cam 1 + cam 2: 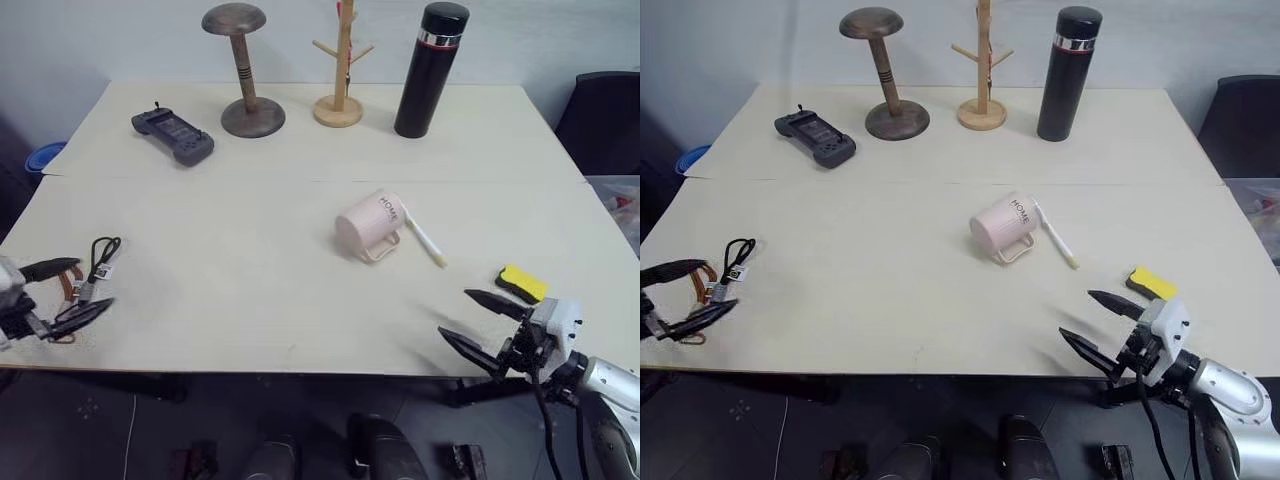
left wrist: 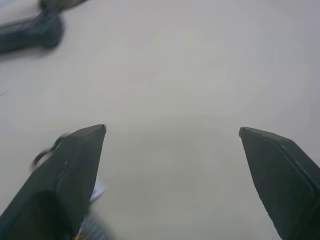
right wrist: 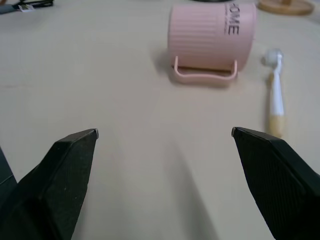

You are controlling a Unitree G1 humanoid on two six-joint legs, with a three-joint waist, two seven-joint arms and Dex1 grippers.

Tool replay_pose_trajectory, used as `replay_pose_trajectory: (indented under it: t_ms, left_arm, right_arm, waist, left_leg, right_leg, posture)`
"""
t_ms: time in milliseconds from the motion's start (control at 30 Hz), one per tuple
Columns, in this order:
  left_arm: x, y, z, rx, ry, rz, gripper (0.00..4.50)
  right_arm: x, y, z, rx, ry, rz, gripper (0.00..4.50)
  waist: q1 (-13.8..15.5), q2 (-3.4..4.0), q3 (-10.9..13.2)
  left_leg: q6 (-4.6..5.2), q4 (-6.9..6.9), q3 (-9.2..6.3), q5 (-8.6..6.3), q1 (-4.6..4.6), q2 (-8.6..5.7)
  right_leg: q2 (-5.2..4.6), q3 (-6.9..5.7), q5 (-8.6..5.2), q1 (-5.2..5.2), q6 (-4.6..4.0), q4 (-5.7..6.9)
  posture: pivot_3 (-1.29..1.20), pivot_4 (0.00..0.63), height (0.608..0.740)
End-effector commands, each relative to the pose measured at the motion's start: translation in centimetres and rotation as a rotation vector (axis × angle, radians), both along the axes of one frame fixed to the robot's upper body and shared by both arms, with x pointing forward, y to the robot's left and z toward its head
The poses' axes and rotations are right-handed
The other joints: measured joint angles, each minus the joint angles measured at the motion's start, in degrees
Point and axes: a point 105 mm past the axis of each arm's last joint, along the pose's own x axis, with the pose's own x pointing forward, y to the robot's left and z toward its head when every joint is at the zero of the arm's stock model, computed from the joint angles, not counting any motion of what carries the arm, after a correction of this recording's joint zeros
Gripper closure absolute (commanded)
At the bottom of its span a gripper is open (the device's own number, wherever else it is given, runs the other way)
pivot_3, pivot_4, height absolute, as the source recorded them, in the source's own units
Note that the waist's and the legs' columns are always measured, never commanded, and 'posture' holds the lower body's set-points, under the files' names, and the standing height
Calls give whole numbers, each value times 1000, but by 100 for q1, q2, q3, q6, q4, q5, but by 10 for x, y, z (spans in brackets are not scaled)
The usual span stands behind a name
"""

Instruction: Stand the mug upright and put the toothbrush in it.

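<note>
Near the middle of the pale table (image 1: 250,300): the pink mug (image 1: 368,224) lying on its side, handle against the tabletop, with the white toothbrush (image 1: 424,239) flat just beside its mouth end, yellowish end nearer the robot's right. Close to the near right edge: the right gripper (image 1: 480,322), jaws spread wide and empty, well apart from both, a yellow sponge (image 1: 522,283) just beyond it. At the near left edge: the left gripper (image 1: 72,290), fingers parted with nothing between them, next to a black cable (image 1: 100,256).
</note>
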Motion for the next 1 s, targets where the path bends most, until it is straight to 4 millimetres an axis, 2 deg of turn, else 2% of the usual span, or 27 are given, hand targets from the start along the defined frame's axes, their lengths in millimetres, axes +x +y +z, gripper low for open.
replay_pose_trajectory:
  t_ms: [33,133,233,400,467,667,800,900,1000]
  left_arm:
    - [-7,-40,9,-37,-18,-148,17]
    - [-10,-64,1,-59,-4,-206,17]
    - [-7,-74,0,-55,-37,-218,17]
    - [-2,-99,6,-77,-101,-270,17]
    - [-2,-106,7,-104,-111,-276,17]
    - [-7,-121,-5,-133,-96,-287,17]
    - [-6,-125,-6,-145,-103,-292,0]
    - [-5,-120,4,-200,-123,-250,0]
    - [-3,-118,2,-193,-117,-246,0]
  right_arm:
    - [18,26,22,43,118,-85,0]
    - [42,41,26,32,226,-204,0]
    - [58,56,28,99,330,-249,0]
    - [97,56,18,246,518,-486,0]
    - [110,59,20,319,557,-558,0]
    - [136,79,12,422,676,-593,0]
    - [143,96,-3,287,690,-568,925]
    - [140,119,-12,226,732,-501,2011]
    - [141,130,-14,196,749,-463,3066]
  waist:
    - [-71,-2,0]
    - [-142,5,2]
    - [-133,4,2]
    - [-108,1,-2]
    - [-140,3,-4]
    - [-185,9,-13]
    - [-262,-7,-38]
    - [-341,-14,-49]
    - [-421,-9,-54]
  left_leg:
    - [0,0,1,0,0,1]
    - [-3,-3,5,-1,1,6]
    - [-11,-12,2,3,-4,8]
    - [-10,1,0,6,-47,1]
    - [-8,43,1,6,-105,-7]
    - [-8,49,5,5,-103,-6]
    - [-8,51,7,5,-92,-6]
    - [-9,49,7,5,-88,-3]
    - [-10,44,9,5,-86,3]
  right_leg:
    - [2,1,0,-4,-1,2]
    - [8,10,-1,-8,-2,3]
    - [12,5,-5,-23,-8,5]
    - [8,0,-5,-57,-8,24]
    - [7,2,0,-108,-1,52]
    - [9,0,0,-108,0,56]
    - [9,5,0,-99,-1,57]
    - [11,6,-1,-98,-2,60]
    - [17,8,-1,-100,-3,68]
  posture:
    - [0,150,740]
    - [0,150,740]
    - [0,150,740]
    - [0,150,740]
    - [0,150,740]
    - [0,150,740]
    - [0,150,740]
    - [0,150,740]
    - [0,150,740]
